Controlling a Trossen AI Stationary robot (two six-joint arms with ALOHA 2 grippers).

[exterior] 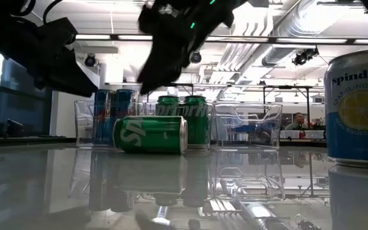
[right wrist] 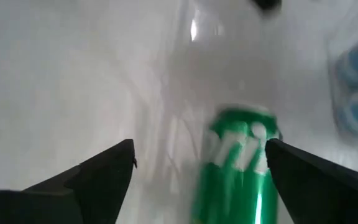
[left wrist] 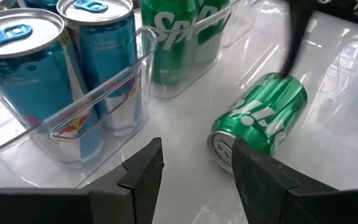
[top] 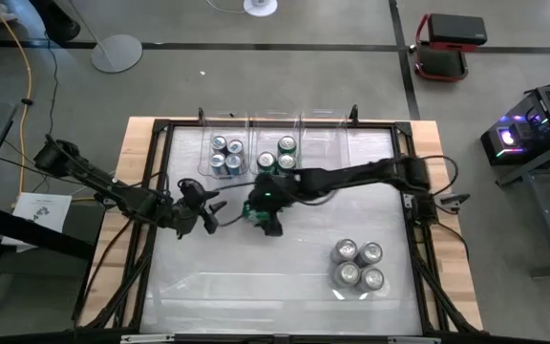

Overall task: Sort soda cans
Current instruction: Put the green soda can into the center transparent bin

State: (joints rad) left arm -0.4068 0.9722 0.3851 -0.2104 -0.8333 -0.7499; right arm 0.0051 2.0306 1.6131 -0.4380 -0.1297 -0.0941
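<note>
A green soda can [exterior: 151, 134] lies on its side on the white table, in front of the clear bins; it also shows in the left wrist view as the green can [left wrist: 263, 118]. My right gripper [right wrist: 199, 149] hovers open above it, with the can [right wrist: 238, 165] below and ahead of the fingers, apart from them. My left gripper [left wrist: 197, 149] stands open just left of the can with nothing between its fingers. Blue cans [top: 225, 158] stand upright in the left bin, and green cans [top: 277, 155] stand in the middle bin.
A third clear bin [top: 325, 143] stands to the right of the green cans at the far edge. Several silver-grey cans [top: 358, 265] stand upright near the table's front right. The black frame rails [top: 151, 191] run along the table's sides.
</note>
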